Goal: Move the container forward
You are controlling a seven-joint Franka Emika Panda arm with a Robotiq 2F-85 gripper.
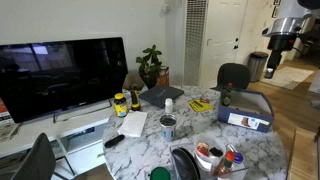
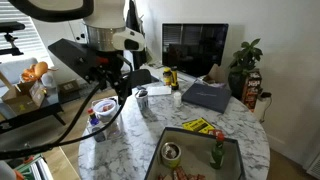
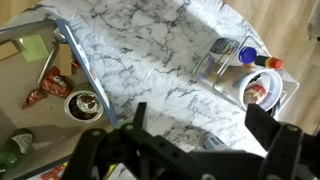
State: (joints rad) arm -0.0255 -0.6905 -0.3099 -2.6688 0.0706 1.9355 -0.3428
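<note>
Fingers spread wide, gripping nothing, over marble bench. Container just right of fingers in wrist view, inside clear tray at bench edge. Open marble ahead-left. TV shows in ext. views only.

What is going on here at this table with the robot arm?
A robot arm is about to move the container, a small white tub with a red packet inside, forward on the marble table. Its gripper hangs above the table, open and empty, apart from the tub. The tub seems to stand in a clear holder near the table's edge. It is not yet grasped.
</note>
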